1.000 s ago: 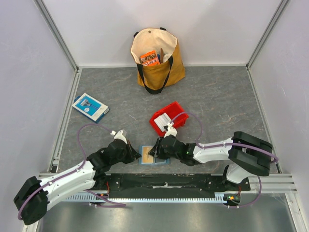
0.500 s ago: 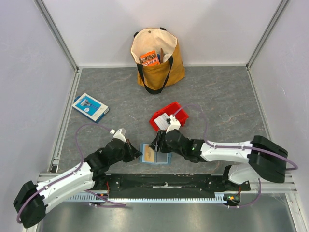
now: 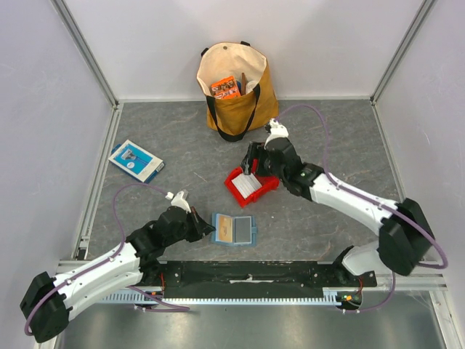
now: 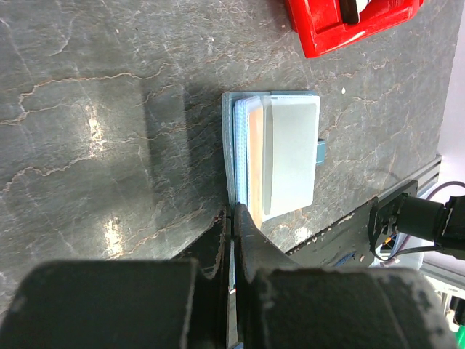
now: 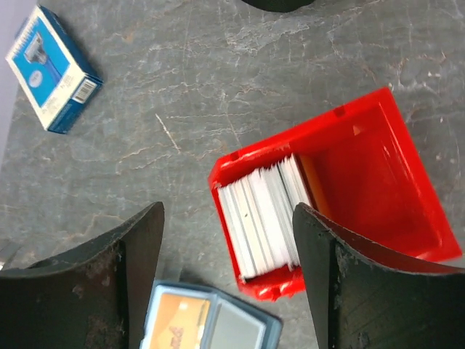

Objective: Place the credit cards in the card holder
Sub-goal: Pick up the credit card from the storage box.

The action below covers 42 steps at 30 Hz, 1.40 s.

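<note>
The teal card holder [image 3: 235, 230] lies open on the table near the front edge, with a tan card [image 3: 226, 229] in its left panel and a grey-white card [image 3: 244, 230] in its right. My left gripper [image 3: 205, 227] is shut on the holder's left edge; in the left wrist view the fingers [image 4: 234, 211] pinch the holder [image 4: 280, 156] at its near edge. My right gripper [image 3: 249, 166] is open and empty above the stack of white credit cards [image 3: 245, 185] standing in the red bin [image 3: 263, 190]. In the right wrist view the cards [image 5: 265, 218] sit between the open jaws [image 5: 227, 211], with the holder [image 5: 207, 323] below.
A tan tote bag [image 3: 236, 87] with a colourful packet stands at the back. A blue-and-white flat box [image 3: 136, 161] lies at the left, also in the right wrist view [image 5: 51, 69]. The red bin [image 5: 378, 196] has free room in its right half.
My right gripper has lifted off the card holder and swung back over the red bin, open. The holder now shows fully. My left gripper has held still.
</note>
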Each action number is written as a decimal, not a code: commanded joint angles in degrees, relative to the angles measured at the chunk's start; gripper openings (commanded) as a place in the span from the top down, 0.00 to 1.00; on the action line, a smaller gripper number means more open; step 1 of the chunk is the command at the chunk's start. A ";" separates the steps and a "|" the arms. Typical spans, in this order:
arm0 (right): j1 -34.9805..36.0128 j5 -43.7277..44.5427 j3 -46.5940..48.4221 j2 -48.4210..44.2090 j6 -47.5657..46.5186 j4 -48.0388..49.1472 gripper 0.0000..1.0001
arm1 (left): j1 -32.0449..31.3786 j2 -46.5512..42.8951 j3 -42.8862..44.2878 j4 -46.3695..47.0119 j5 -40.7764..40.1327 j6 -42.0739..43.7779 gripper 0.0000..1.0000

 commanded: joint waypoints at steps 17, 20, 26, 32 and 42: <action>-8.70 -19.68 10.36 20.09 -12.81 -5.84 0.15 | 0.07 1.19 1.85 1.38 -0.92 0.07 0.98; -9.06 -21.35 10.72 21.59 -12.99 -5.75 0.14 | -0.10 1.28 1.94 1.38 -0.92 0.16 0.98; -9.93 -25.40 11.69 23.61 -12.63 -5.58 0.15 | 0.07 0.93 2.11 0.86 -1.01 0.16 0.98; -10.64 -26.37 11.34 21.24 -12.55 -5.40 0.19 | -0.02 0.75 2.11 0.59 -1.27 0.16 0.98; -11.43 -29.18 10.02 19.57 -12.19 -5.40 0.34 | -0.10 1.63 2.11 1.03 -1.18 0.25 0.98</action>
